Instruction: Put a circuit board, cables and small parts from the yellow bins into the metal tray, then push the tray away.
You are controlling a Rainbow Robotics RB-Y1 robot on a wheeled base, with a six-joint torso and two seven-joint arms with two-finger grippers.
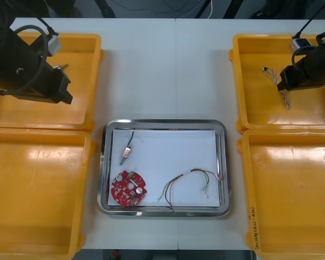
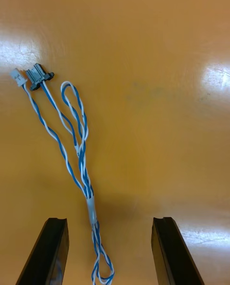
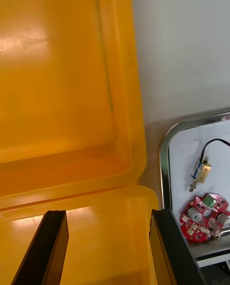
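Cable (image 2: 82, 170), blue and white, lies in the far right bin (image 1: 254, 108). Its long axis runs out between the fingers of the wide-open, empty right pincer (image 2: 109, 220). Left pincer (image 3: 108, 213), open and empty, hangs over the left bins (image 3: 57, 74).

The 4 bins (image 1: 38, 189) are glossy, smooth plastic. The tray (image 1: 104, 162) has a shiny metal rim and a matt white inside.

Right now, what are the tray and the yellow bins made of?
The tray looks like polished metal: silvery, mirror-like rim. The yellow bins look like glossy plastic, probably: smooth, with glare patches. The right gripper and left gripper hang open over bins.
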